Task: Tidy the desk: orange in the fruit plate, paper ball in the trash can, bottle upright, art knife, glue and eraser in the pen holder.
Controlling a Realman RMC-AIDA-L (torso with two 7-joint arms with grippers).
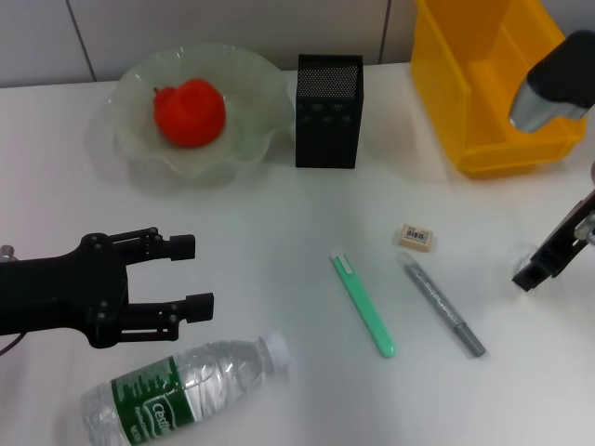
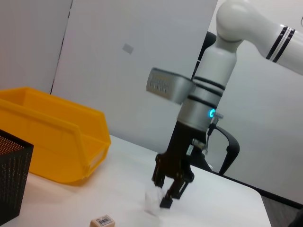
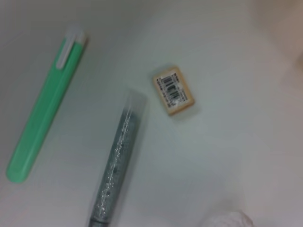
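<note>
The orange (image 1: 189,111) lies in the pale green fruit plate (image 1: 251,139) at the back left. The black mesh pen holder (image 1: 328,111) stands beside it, and the yellow trash can (image 1: 483,93) is at the back right. The bottle (image 1: 177,390) lies on its side at the front left, just in front of my open left gripper (image 1: 191,274). The eraser (image 1: 416,236), the green art knife (image 1: 363,305) and the grey glue pen (image 1: 442,307) lie mid-table. The white paper ball (image 2: 152,201) sits on the table between the fingers of my right gripper (image 2: 162,194), which are closing on it.
The right wrist view shows the eraser (image 3: 173,91), art knife (image 3: 45,104) and glue pen (image 3: 116,165) lying apart from one another, with the paper ball (image 3: 227,220) at the picture's edge. A grey wall rises behind the table.
</note>
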